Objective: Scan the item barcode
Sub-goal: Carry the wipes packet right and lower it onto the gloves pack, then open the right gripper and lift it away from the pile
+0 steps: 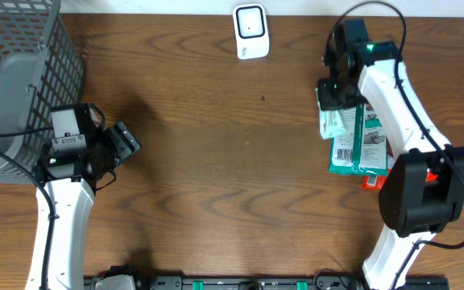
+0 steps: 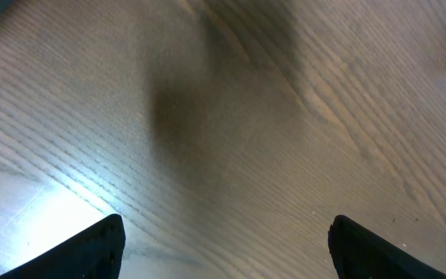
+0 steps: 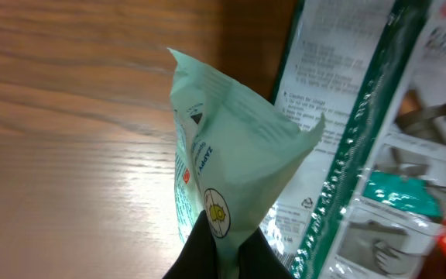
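Right claw: the right gripper is clenched on one corner of the pale green packet; its dark fingertips meet over the packet's edge in the wrist view.
Item: the packet is at the far right of the table; it is crumpled, with small print and a round yellow mark facing the wrist camera; it overlaps the left edge of the pack beside it.
Neighbours: a green-and-white pack lies flat just right of the packet, long side running near to far; a red item peeks out at the pack's near end, mostly hidden by the arm.
Scanner: the white scanner stands at the far edge, near the middle, well left of the packet.
Left claw: the left gripper is released, fingers spread wide over bare wood; nothing between them.
Left side: a grey wire basket fills the far left corner, just beside the left arm.
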`<state>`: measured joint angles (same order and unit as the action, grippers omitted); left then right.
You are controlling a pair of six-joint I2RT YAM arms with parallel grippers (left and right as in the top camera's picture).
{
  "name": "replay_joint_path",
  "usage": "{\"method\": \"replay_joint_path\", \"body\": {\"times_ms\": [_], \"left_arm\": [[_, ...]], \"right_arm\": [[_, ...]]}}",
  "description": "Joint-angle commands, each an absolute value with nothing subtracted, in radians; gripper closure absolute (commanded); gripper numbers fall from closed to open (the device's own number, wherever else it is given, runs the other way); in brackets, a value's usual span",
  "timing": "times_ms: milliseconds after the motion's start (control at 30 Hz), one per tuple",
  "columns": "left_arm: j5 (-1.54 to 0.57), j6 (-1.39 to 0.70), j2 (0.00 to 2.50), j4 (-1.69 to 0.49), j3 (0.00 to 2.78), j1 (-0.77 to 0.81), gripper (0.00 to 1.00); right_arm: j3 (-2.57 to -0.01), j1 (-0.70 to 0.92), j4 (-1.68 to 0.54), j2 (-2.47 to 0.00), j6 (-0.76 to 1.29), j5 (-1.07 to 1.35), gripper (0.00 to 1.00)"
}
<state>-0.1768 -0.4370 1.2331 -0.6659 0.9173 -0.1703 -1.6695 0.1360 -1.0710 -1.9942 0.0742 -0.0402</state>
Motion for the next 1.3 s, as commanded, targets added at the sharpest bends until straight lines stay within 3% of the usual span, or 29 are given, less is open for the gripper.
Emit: {"method": "replay_joint_path", "body": {"times_ms": [0, 100, 200, 300, 367, 700, 1267], "left_arm": [[-0.167, -0.424, 1.235, -0.666, 0.926, -0.175, 0.15], [-0.167, -0.424, 1.235, -0.666, 0.926, -0.175, 0.15], [-0.167, -0.424, 1.235, -0.666, 0.926, -0.175, 0.15], [-0.167, -0.424, 1.235, -0.666, 0.926, -0.175, 0.15], [-0.167, -0.424, 1.235, -0.666, 0.926, -0.175, 0.15], [-0.167, -0.424, 1.235, -0.666, 0.926, -0.175, 0.15], [-0.167, -0.424, 1.235, -0.666, 0.926, -0.175, 0.15]], "right_arm": [[-1.591, 0.104, -1.03, -1.998, 0.12, -0.033, 0.99], [-1.531, 0.083, -0.977, -1.998, 0.119, -0.032, 0.98], [-1.517, 0.076, -0.953, -1.998, 0.119, -0.031, 0.49], [-1.52, 0.076, -0.95, -1.998, 0.117, -0.031, 0.14], [-1.531, 0.076, -0.963, -1.998, 0.102, -0.032, 0.01], [-1.716, 0.08, -1.205, -1.985, 0.096, -0.036, 0.01], [-1.718, 0.08, -1.193, -1.985, 0.096, -0.036, 0.01]]}}
